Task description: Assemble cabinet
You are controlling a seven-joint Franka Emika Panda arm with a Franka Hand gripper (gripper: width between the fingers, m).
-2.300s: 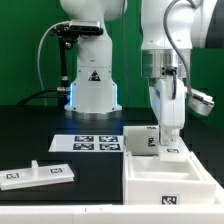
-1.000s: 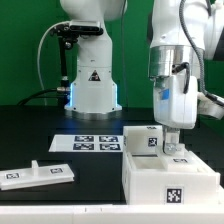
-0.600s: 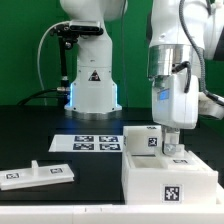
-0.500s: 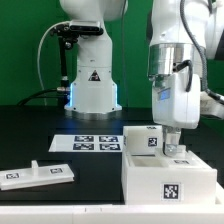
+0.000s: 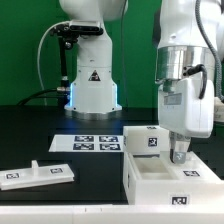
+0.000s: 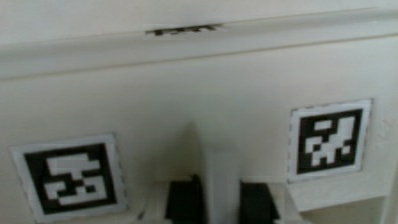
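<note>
The cabinet box (image 5: 150, 186) is a white open-topped piece at the exterior view's lower right, with a tag on its rim and another on its far wall (image 5: 148, 141). My gripper (image 5: 180, 155) reaches straight down onto the box's right side. In the wrist view the gripper (image 6: 226, 200) is shut on a thin white upright piece at the box's right side. Dark fingers (image 6: 185, 203) press on either side of it, with one tag (image 6: 71, 176) to one side and another tag (image 6: 333, 137) to the other. A flat white cabinet panel (image 5: 35, 174) with tags lies at the lower left.
The marker board (image 5: 97, 142) lies on the black table between the panel and the box. Behind it stands the white robot base (image 5: 92, 85) with a triangle sticker. The box runs out of the picture at the right edge.
The arm has shifted toward the exterior view's right and nearer the camera, and the box has moved with it. Its front tag now sits slightly further right. The jaws stayed shut.
</note>
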